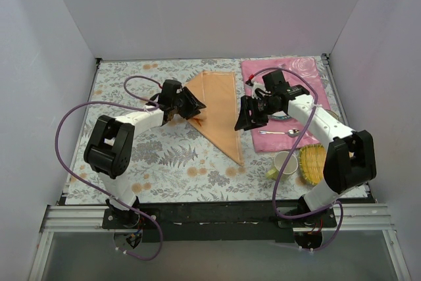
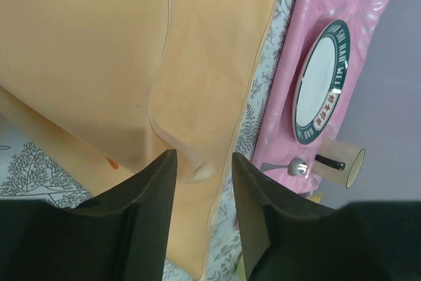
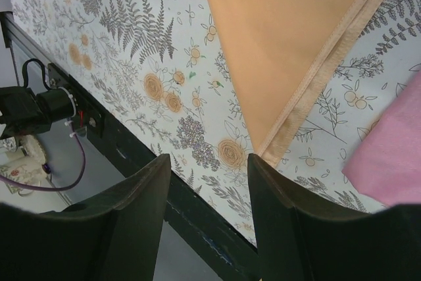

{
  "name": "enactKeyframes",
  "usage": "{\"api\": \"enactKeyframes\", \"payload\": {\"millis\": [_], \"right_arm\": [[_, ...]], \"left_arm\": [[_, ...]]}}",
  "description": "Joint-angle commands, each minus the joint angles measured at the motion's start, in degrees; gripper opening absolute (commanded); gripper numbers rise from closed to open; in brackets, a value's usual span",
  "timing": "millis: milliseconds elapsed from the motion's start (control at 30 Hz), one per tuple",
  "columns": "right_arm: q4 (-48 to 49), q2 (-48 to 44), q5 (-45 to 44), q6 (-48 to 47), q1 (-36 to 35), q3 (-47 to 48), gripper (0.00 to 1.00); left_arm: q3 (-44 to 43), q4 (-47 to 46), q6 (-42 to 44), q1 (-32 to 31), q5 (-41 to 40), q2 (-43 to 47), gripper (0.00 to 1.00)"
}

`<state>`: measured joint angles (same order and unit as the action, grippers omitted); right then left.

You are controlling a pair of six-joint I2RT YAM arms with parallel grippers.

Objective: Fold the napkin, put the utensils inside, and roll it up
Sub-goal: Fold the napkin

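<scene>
Two layers of peach cloth are showing: the napkin (image 1: 220, 103) is lying folded into a long triangle on the floral counter (image 1: 125, 83), its point reaching toward the near edge. The left pincer (image 1: 196, 107) is hovering at the triangle's left corner with its jaws spread. In the left wrist view a loose lip of cloth is sitting in the gap between them, touching neither finger as far as I can tell. The right pincer (image 1: 243, 123) is hanging just beside the napkin's right hem, jaws spread and holding nothing.

The spoon (image 1: 279, 133) is lying on the pink placemat (image 1: 309, 77), near the plate (image 2: 322, 83) and apart from the napkin. The fork is not showing clearly in any view.

The folding step seems to be continuing, with the utensils not yet on the cloth. The next move is probably calling for the napkin to be folded again into a smaller shape.
</scene>
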<state>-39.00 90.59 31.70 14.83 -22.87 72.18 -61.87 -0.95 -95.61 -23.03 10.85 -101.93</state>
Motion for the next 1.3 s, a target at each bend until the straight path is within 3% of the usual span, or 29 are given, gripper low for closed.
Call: {"api": "enactKeyframes", "payload": {"millis": [0, 33, 100, 233, 400, 433, 633, 767, 933, 1267], "right_arm": [[0.6, -2.7, 1.2, -0.7, 0.4, -1.3, 0.58], [0.7, -2.8, 1.2, -0.8, 0.4, -1.4, 0.58], [0.8, -3.0, 1.0, -0.8, 0.5, -2.0, 0.58], [-0.5, -4.2, 0.1, -0.9, 0.7, -2.2, 0.58], [-5.3, -6.6, -5.6, -0.9, 3.9, -0.5, 0.58], [-6.3, -7.8, -7.2, -0.5, 4.9, 0.5, 0.58], [-17.1, -8.4, -19.7, -1.2, 9.4, 10.8, 0.59], [-21.2, -8.8, -17.6, -0.9, 10.4, 13.9, 0.59], [-21.5, -11.6, -10.4, 0.9, 14.2, 12.5, 0.59], [-21.2, -16.0, -8.1, 1.6, 16.5, 9.3, 0.59]], "left_arm": [[-4.3, 6.1, 2.4, -0.3, 6.3, -0.1, 0.46], [-4.8, 6.7, 2.8, -0.3, 6.6, 0.2, 0.55], [-5.7, 8.3, 3.2, -0.3, 6.0, 2.7, 0.62], [-10.4, 14.7, 6.2, -0.2, 5.0, 6.7, 0.67], [-14.2, 22.9, 19.6, -3.4, 5.5, 9.0, 0.51], [-13.3, 23.3, 25.5, -6.8, 3.7, 9.5, 0.49], [-8.3, 19.4, 40.0, -22.4, -7.0, 11.2, 0.49], [-8.8, 18.4, 48.6, -29.8, -7.0, 8.0, 0.43], [-8.3, 17.4, 52.7, -36.4, -8.4, 4.2, 0.40], [-5.5, 14.2, 51.9, -38.7, -8.1, -0.5, 0.38]]}}
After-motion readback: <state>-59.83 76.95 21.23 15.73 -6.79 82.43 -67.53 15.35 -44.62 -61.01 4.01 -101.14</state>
